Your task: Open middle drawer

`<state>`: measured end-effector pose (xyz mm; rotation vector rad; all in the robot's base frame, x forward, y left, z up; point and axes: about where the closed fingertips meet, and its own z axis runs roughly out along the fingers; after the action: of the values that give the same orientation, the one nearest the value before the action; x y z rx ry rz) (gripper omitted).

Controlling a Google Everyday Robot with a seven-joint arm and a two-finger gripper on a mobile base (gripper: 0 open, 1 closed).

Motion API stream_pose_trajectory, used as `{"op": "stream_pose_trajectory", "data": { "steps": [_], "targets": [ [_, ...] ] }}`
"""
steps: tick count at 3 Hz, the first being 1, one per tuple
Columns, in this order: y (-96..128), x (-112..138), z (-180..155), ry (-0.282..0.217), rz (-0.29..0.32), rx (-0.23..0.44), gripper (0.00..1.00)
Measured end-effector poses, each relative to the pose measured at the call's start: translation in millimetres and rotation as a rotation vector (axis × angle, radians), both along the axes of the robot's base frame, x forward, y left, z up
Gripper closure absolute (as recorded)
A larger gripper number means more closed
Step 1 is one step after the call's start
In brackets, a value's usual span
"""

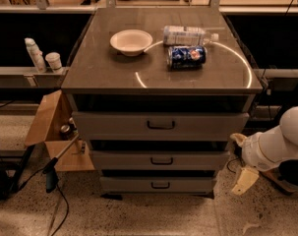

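Low at the right of the cabinet, the gripper (237, 162) hangs off a white arm (276, 144) that comes in from the right edge of the view. Its two cream fingers (245, 180) are spread apart, one above the other, with nothing between them.

Just left of the gripper is the right end of the middle drawer (124, 161). Whether the upper finger touches that corner I cannot tell. The drawer's small dark handle (162, 161) sits further left, at the centre of the front, well apart from the gripper. The front looks pushed in, with a dark gap along its upper edge.

Above and left of the gripper is the taller top drawer (114, 126), under the overhanging edge of the cabinet top (99, 73). Below and left is the narrow bottom drawer (129, 185).

Beneath and in front of the gripper lies bare speckled floor (153, 218), running the whole width of the drawer fronts.

Up on the cabinet top, well above the gripper, stand a white bowl (131, 42), a water bottle on its side (188, 35) and a blue can on its side (186, 56).

Far left, past the cabinet, an open cardboard box (47, 129) leans close to the drawers' left edges.
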<state>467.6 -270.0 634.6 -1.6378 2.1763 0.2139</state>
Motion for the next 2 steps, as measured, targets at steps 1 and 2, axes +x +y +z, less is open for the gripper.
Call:
{"op": "stream_pose_trajectory", "data": {
  "steps": [1,2],
  "targets": [
    [21.3,1.1,-29.4,0.061,0.005,0.077,0.0],
    [21.3,1.1,-29.4,0.061,0.005,0.077,0.0]
  ]
}}
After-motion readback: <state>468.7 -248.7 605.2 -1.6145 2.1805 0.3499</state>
